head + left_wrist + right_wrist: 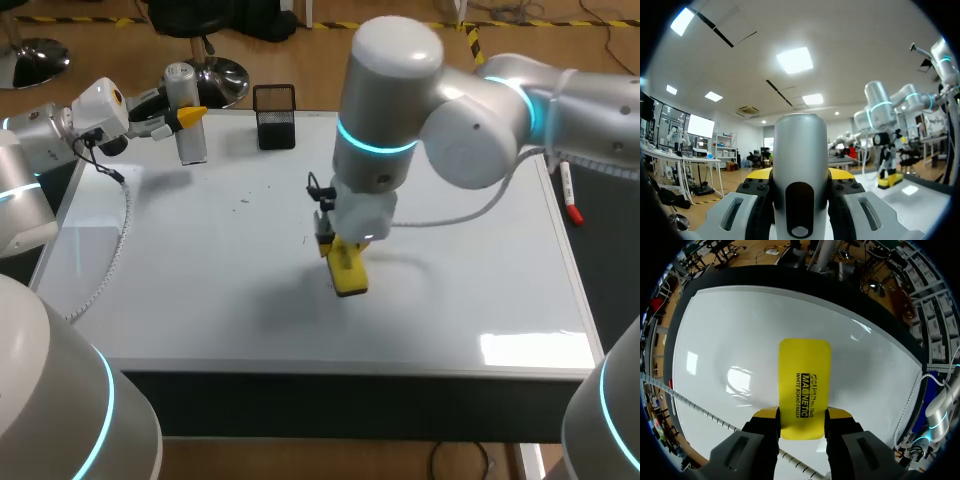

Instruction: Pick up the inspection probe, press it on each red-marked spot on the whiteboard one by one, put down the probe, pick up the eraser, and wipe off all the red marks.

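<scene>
I am looking down on the whiteboard, which is lying flat and covering most of the tabletop. My right end effector is hanging over the middle of the board, fingers pointing down and gripping the yellow eraser from both sides. In the right wrist view the eraser is sticking out ahead of the end effector, printed face toward the camera, with the whiteboard spreading beneath it. I cannot tell whether the eraser is touching the board.

My left end effector is sitting out at 10 o'clock, by the board's far left corner, closed around the inspection probe, a silver cylinder standing roughly upright there. In the left wrist view the probe is filling the space between the fingers of the end effector, and the eraser is showing well beyond it.

A black mesh pen cup is standing at about 11 o'clock, just beside the probe. A red-capped marker is lying along the board's edge at 3 o'clock. A few small dark specks are showing near the middle of the board.
</scene>
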{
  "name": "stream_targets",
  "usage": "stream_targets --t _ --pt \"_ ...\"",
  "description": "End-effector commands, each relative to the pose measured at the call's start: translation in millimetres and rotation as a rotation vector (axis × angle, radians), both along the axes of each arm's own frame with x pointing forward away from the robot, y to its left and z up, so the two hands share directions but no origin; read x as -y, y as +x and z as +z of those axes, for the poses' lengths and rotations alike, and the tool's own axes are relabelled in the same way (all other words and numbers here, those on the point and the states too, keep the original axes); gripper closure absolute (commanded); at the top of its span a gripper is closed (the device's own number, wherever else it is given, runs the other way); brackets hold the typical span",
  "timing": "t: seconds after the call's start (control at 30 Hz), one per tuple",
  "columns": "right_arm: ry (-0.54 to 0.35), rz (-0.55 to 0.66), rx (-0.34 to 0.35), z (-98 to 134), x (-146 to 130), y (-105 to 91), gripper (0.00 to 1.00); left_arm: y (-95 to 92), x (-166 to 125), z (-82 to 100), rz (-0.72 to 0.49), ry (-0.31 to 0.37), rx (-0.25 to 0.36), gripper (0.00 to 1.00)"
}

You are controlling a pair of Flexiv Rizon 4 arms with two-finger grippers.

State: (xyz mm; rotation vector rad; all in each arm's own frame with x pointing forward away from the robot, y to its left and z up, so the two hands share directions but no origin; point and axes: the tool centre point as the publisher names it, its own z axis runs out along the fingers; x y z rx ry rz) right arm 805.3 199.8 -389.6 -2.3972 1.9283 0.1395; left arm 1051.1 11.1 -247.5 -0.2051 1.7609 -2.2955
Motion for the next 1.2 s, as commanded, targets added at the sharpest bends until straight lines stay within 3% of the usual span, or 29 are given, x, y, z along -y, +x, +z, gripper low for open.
stream_targets --t 0.03,0.63,1.2 --pt "-0.026 0.021 -0.027 -20 -31 2.1 1.0 -0.6 0 1.1 0.003 0.0 0.001 1.0" --pt "-0.047 -0.006 -0.048 -41 -31 -8.8 1.0 -0.6 0 1.1 0.003 0.0 0.001 1.0" --pt "-0.103 -0.09 -0.082 -73 4 -0.6 1.0 -0.6 0 1.1 0.003 0.0 0.001 1.0"
